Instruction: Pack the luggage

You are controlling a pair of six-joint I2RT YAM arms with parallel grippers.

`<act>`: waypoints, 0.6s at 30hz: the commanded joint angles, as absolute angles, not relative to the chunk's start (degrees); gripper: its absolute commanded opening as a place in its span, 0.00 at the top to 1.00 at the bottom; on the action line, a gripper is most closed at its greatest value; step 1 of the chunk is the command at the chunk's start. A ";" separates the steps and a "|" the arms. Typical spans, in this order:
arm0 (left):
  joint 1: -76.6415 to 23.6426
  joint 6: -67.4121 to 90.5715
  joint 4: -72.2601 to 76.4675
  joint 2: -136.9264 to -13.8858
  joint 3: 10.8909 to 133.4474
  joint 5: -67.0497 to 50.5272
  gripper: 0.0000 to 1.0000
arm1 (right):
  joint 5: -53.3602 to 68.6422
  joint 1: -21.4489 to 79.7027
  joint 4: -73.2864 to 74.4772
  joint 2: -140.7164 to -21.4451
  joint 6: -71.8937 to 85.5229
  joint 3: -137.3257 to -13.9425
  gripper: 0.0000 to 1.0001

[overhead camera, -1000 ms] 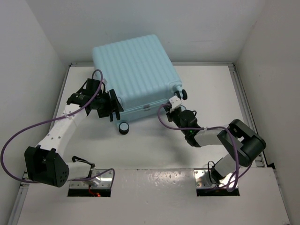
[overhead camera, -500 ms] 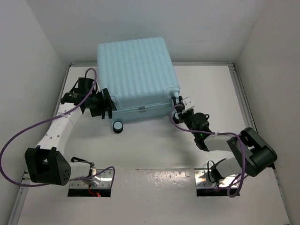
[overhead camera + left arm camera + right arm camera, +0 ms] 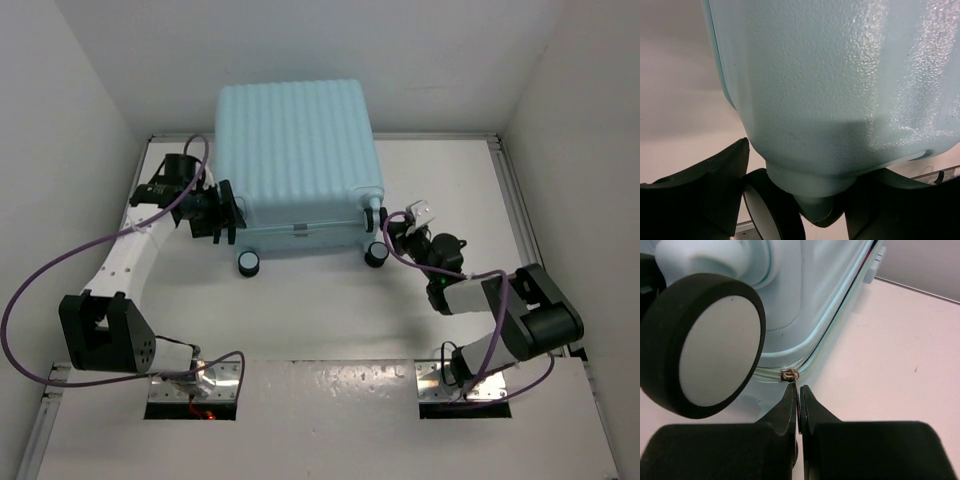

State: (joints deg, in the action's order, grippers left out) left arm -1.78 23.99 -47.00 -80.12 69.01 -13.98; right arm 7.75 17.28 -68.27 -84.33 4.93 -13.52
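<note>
Task's large pale aqua ribbed hard-shell suitcase [image 3: 297, 150] laid flat and closed on white table [image 3: 330, 310], upper centre of top view, wheel end toward bottom of frame. Seam thus exposed for zipping.
At its lower-left corner, left gripper [image 3: 222, 211] set wide astride wheel mount. Judged as brace against drag; contact not confirmed.
At lower-right corner, right gripper [image 3: 799, 407] pinched tight on small metal zipper pull [image 3: 790, 375], just beside black wheel with grey hub [image 3: 710, 345].
Pose: left arm stretched up along left of frame. Right arm folded, elbow lower right, wrist reaching toward centre.

White table [image 3: 320, 310] between plain white walls [image 3: 70, 120], evenly lit.
</note>
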 commanded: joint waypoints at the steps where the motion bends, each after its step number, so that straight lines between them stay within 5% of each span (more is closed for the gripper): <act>1: 4.57 27.43 -43.34 -89.20 67.05 15.02 1.00 | -3.26 10.02 -76.73 -85.69 2.55 -16.60 1.00; 18: 6.86 23.03 -36.04 -100.54 76.45 21.88 1.00 | 1.30 2.02 -81.38 -108.18 4.04 -39.63 1.00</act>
